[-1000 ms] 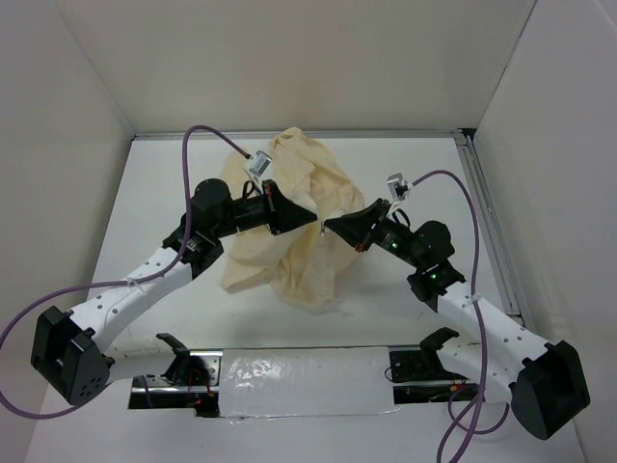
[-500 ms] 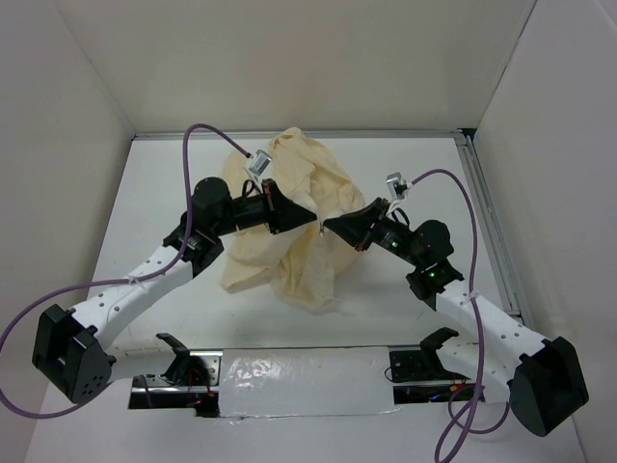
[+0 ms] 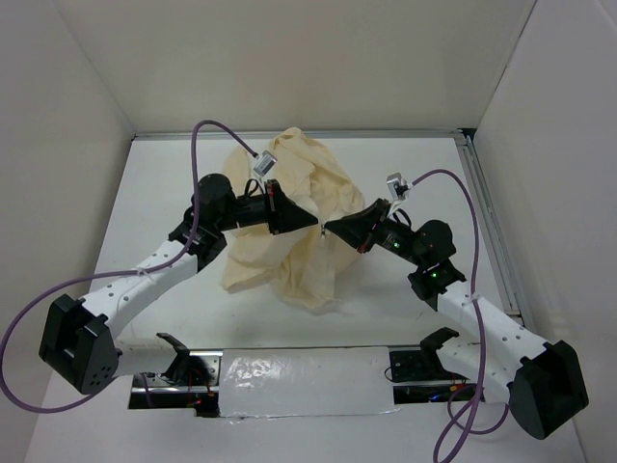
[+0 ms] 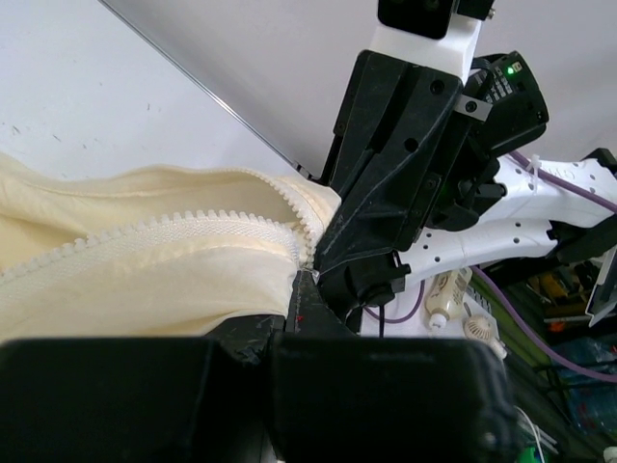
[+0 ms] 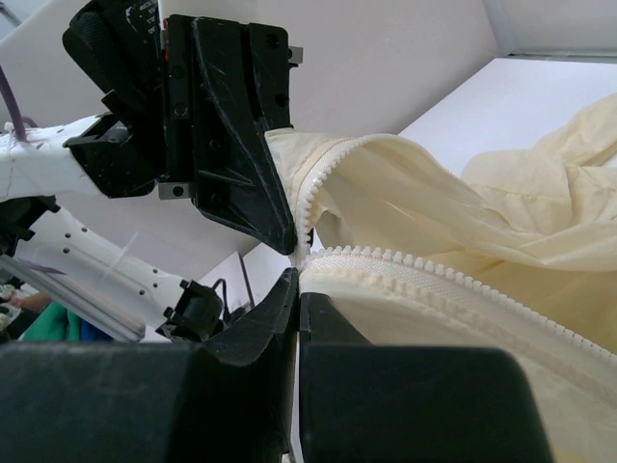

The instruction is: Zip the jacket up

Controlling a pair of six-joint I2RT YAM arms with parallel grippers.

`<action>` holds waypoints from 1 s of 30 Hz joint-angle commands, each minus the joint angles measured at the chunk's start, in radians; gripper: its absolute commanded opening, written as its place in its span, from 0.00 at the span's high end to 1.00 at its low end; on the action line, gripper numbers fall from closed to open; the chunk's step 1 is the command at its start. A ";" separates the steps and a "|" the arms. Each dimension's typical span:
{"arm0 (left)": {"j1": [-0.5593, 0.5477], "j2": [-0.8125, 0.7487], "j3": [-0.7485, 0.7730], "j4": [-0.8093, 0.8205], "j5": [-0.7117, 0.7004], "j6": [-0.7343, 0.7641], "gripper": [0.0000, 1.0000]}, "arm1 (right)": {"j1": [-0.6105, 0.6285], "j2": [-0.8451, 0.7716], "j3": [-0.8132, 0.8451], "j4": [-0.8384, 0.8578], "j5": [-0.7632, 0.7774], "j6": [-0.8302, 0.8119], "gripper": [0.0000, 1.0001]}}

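The pale cream jacket lies crumpled at the middle of the white table, its front lifted where the two grippers meet. My left gripper is shut on one zipper edge, and the toothed tape runs from its tip. My right gripper faces it tip to tip, shut on the other zipper edge at its tip. The two rows of teeth come together between the tips. A small metal pull shows just below the tips.
White walls close in the table on three sides. A metal rail runs along the right edge. Purple cables loop over both arms. A taped strip lies between the arm bases at the near edge.
The left arm's elbow and wrist have shifted slightly up and right. Both gripper tips stay together at the jacket's zipper.
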 commanded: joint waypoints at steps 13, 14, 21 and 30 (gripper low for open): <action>0.041 0.015 0.014 0.133 0.128 -0.008 1.00 | -0.015 0.009 0.014 0.042 -0.036 0.000 1.00; 0.041 0.015 0.012 0.137 0.136 -0.007 1.00 | -0.015 0.009 0.017 0.044 -0.037 0.002 1.00; 0.039 0.041 0.011 0.160 0.159 -0.029 1.00 | -0.015 0.038 0.038 0.075 -0.066 0.019 1.00; 0.039 0.052 0.003 0.180 0.175 -0.031 1.00 | -0.017 0.035 0.040 0.067 -0.057 0.014 1.00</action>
